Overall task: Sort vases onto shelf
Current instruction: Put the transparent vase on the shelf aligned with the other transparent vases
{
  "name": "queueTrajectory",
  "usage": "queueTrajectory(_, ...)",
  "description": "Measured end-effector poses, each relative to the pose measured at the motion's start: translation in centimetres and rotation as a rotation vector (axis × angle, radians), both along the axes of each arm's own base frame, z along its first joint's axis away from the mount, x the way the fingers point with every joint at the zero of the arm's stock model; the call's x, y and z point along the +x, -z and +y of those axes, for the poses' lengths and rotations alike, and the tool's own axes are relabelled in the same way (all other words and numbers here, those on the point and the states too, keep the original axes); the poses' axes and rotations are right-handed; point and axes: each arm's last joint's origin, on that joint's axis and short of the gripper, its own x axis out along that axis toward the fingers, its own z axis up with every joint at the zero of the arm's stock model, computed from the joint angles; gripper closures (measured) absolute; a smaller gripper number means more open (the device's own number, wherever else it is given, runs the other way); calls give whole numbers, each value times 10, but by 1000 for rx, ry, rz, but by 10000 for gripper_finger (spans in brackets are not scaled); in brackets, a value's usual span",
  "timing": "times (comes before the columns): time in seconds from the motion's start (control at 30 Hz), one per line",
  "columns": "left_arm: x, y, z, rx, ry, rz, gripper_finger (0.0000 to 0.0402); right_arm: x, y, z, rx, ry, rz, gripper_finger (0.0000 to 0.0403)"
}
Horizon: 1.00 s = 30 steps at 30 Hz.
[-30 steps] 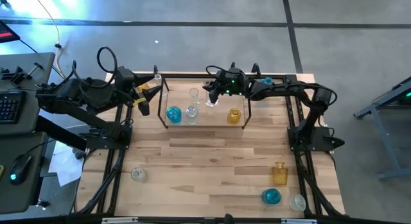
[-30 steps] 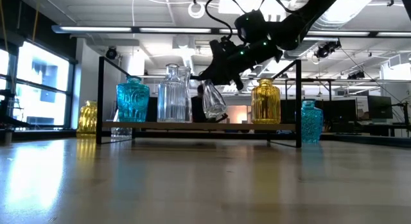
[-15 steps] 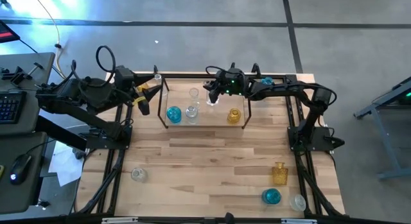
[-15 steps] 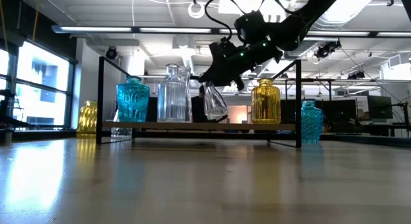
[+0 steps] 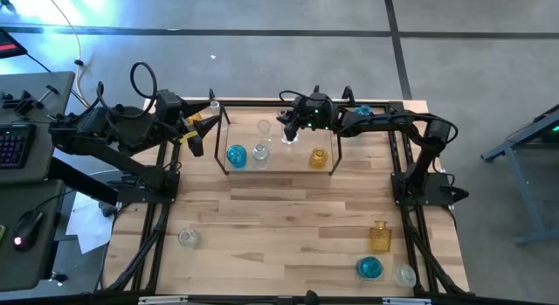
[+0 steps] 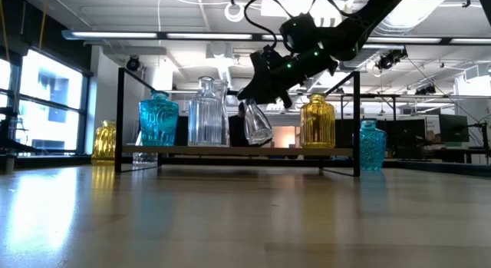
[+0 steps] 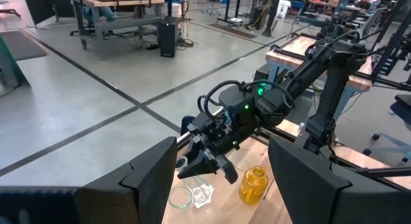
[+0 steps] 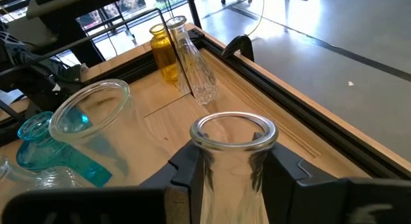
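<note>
- Our right tool [image 6: 257, 95] is clenched on the neck of a clear vase [image 6: 256, 125], holding it tilted over the shelf [image 6: 230, 150], between the clear bottle [image 6: 204, 112] and the amber vase [image 6: 317, 122] that stand there.
- From the low view the vase's base looks at or just above the shelf floor; we cannot tell whether it touches.
- Our left tool [image 5: 197, 135] waits with fingers apart at the shelf's left end, holding nothing.
- A blue vase [image 6: 158, 119] also stands on the shelf. On the bench [image 5: 279, 218] near the front we see a clear vase [image 5: 187, 238], an amber square vase [image 5: 379, 236], a blue one [image 5: 369, 267] and another clear one [image 5: 404, 275].
- We judge the glass to be light, rigid, slick and breakable: a tilted set-down could tip it against its neighbours.
- The narrow neck under the flared rim, where we hold it, is the safest place to grip; the rim stops it slipping through.
- We would bring it upright before letting go.
</note>
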Motion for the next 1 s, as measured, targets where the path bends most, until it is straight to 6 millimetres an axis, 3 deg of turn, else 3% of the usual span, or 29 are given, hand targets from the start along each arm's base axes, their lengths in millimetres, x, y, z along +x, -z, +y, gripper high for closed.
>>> queueTrajectory(1.0,0,0,0,0,0,0,165,0,1,1,11,-50,4,304)
